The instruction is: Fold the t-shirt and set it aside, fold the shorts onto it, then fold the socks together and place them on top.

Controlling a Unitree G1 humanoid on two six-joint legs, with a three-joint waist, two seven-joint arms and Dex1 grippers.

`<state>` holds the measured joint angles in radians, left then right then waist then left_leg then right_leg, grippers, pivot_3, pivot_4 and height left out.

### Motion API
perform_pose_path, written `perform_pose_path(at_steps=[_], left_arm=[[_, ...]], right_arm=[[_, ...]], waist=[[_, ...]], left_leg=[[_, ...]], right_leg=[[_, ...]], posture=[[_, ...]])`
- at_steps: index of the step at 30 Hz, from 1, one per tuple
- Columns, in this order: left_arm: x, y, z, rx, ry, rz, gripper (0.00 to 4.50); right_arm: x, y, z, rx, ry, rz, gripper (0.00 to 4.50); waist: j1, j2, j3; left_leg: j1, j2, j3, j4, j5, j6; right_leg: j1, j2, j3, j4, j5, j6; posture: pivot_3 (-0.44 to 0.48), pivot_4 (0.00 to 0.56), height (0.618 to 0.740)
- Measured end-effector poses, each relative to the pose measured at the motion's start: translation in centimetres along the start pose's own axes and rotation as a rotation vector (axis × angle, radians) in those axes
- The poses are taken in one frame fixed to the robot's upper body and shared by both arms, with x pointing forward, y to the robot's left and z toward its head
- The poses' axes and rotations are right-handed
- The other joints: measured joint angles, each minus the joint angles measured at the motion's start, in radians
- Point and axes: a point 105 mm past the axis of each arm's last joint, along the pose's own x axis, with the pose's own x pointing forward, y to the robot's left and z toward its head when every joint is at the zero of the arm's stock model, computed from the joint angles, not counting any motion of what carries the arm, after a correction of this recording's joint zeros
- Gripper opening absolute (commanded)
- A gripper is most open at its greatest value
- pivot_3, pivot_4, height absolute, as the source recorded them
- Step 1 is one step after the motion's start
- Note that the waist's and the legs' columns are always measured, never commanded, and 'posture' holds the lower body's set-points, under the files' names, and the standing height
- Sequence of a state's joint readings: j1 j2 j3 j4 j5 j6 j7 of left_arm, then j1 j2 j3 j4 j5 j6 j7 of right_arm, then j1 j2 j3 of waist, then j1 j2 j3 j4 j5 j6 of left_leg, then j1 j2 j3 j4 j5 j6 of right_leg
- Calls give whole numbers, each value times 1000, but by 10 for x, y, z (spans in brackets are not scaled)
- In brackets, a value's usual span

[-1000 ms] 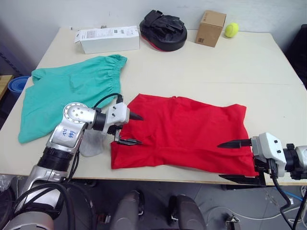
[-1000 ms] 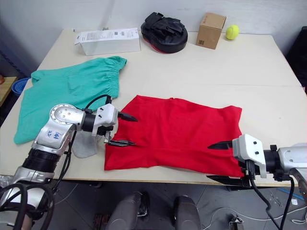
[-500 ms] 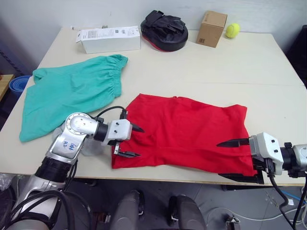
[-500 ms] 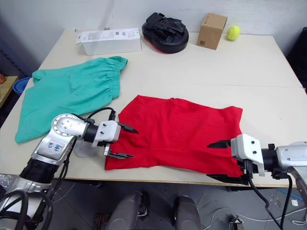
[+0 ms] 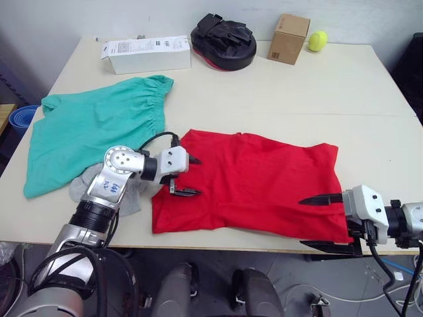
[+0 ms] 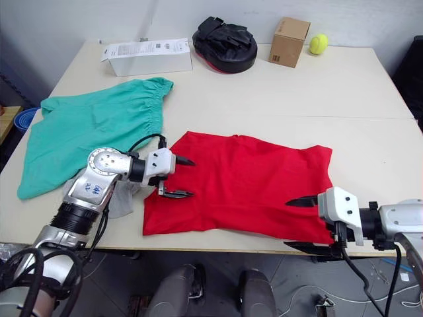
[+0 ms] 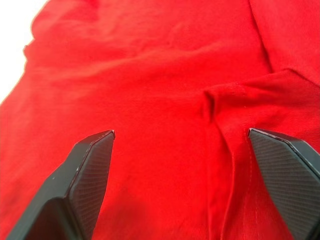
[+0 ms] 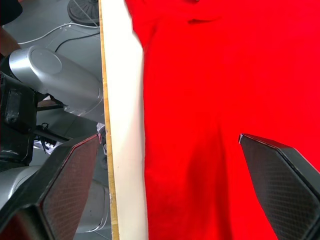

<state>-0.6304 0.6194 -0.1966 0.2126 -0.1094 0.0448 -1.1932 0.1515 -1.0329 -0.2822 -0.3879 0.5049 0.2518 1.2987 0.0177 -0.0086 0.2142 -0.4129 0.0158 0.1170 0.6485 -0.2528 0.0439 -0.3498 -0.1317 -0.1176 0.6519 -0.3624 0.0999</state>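
The red t-shirt (image 5: pixel 254 181) lies spread flat near the table's front edge. My left gripper (image 5: pixel 190 176) is open at the shirt's left edge, both fingers above the cloth, and the left wrist view has the red cloth (image 7: pixel 165 100) between its fingers. Open too, my right gripper (image 5: pixel 318 221) sits at the shirt's front right corner, straddling the table edge. The teal-green shorts (image 5: pixel 92 129) lie flat at the left. A light grey sock (image 5: pixel 125 198) peeks out under my left arm beside the shirt.
Along the back edge stand a white box (image 5: pixel 147 53), a black padded mitt (image 5: pixel 223 41), a cardboard box (image 5: pixel 289 38) and a yellow ball (image 5: pixel 318 41). A blue bin (image 5: pixel 14 119) sits off the table's left side. The front table edge (image 8: pixel 117 150) runs close to the shirt.
My left gripper has moved up and slightly right along the shirt's left edge, away from the front corner. The right gripper has stayed put.
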Motion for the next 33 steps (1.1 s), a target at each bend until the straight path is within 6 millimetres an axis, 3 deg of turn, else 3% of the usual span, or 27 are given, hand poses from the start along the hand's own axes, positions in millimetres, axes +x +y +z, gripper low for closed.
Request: perform_pose_path(at_steps=[3,6,15,18,21,28,29,33], left_arm=[[-15,-10,6,4,-11,-11,4487],[-26,-40,8,-2,-9,-88,4487],[-31,-90,8,62,76,-186,4487],[-30,-98,5,73,88,-184,4500],[-29,-99,4,57,84,-172,3861],[-28,-98,11,-71,-10,-128,1556],[-27,-96,11,-93,-20,-121,1199],[-22,-79,1,-163,-25,-69,40]], right_arm=[[-1,2,-6,-19,28,-4,4500],[-11,4,-21,-54,91,-23,4500],[-36,2,-55,-168,227,-87,4500],[-41,-2,-52,-149,204,-121,3885],[-41,-3,-44,-114,154,-127,2815],[-24,-9,-24,-62,61,-100,250],[-20,-9,-24,-58,51,-92,0],[-1,-8,-31,-40,49,-43,0]], waist=[[1,0,0],[2,0,0],[6,0,0],[5,0,0],[4,0,0],[3,0,0],[3,0,0],[9,0,0]], left_leg=[[1,0,0,0,0,0],[5,0,0,-2,-1,0],[6,0,0,-4,-4,-4],[6,0,0,-4,-2,-1],[6,1,0,-5,-2,-1],[6,1,-1,-5,-3,-1],[6,1,-1,-5,-3,-1],[6,0,-1,-4,-3,-1]], right_leg=[[1,0,0,-1,0,0],[7,0,0,-6,0,0],[9,0,1,-11,0,0],[8,0,1,-10,0,0],[8,0,1,-10,0,0],[8,0,1,-11,0,0],[8,0,1,-11,0,0],[8,0,1,-11,0,0]], posture=[[0,150,740],[0,150,740],[0,150,740],[0,150,740],[0,150,740],[0,150,740],[0,150,740],[0,150,740]])
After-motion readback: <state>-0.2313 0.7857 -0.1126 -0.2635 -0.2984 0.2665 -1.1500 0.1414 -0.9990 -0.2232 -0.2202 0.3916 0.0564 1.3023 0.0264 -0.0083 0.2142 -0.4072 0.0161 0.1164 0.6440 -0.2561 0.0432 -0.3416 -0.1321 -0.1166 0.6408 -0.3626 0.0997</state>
